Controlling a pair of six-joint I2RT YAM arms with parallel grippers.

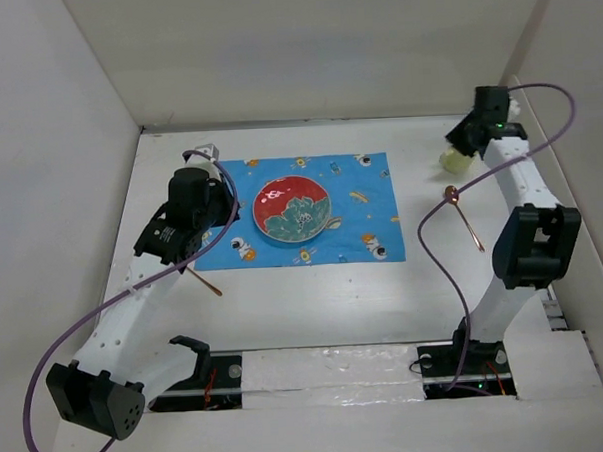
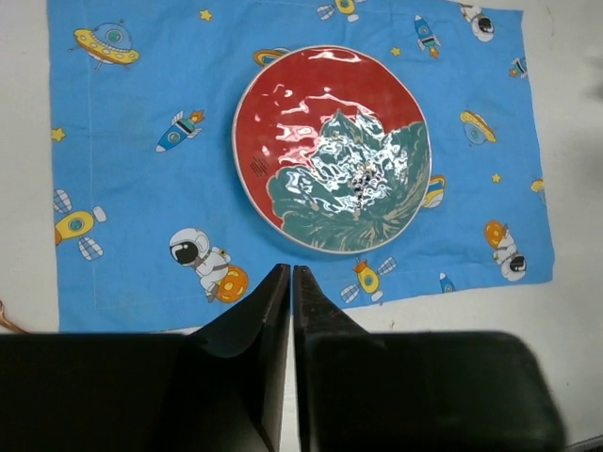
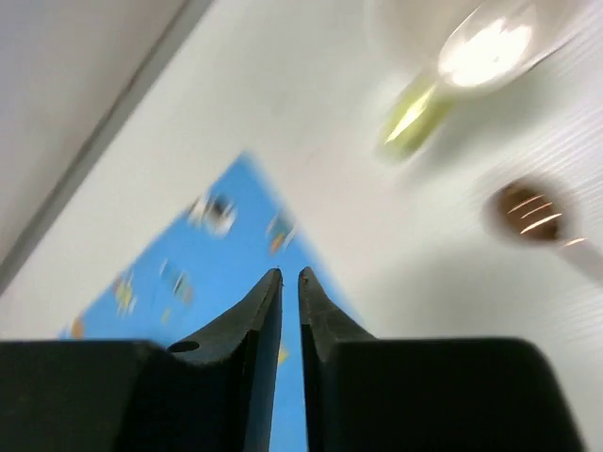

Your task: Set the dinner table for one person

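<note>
The dinner table [image 1: 315, 305] is a white tabletop with white upright panels. A blue cartoon-print placemat [image 1: 355, 199] lies at its middle, with a red and green plate [image 1: 292, 209] on it; both also show in the left wrist view, the mat [image 2: 141, 188] and the plate [image 2: 330, 151]. My left gripper [image 1: 196, 206] is shut and empty, held above the mat's left part [image 2: 290, 273]. My right gripper [image 1: 468, 137] is shut and empty [image 3: 289, 275], next to a pale glass [image 1: 457, 160]. A copper spoon [image 1: 465, 217] lies right of the mat.
A thin copper utensil [image 1: 206, 282] pokes out from under the left arm, near the mat's front left corner. The right wrist view is blurred; it shows the glass [image 3: 471, 56], the spoon's bowl [image 3: 528, 212] and the mat [image 3: 207, 282]. A purple cable loops off each arm.
</note>
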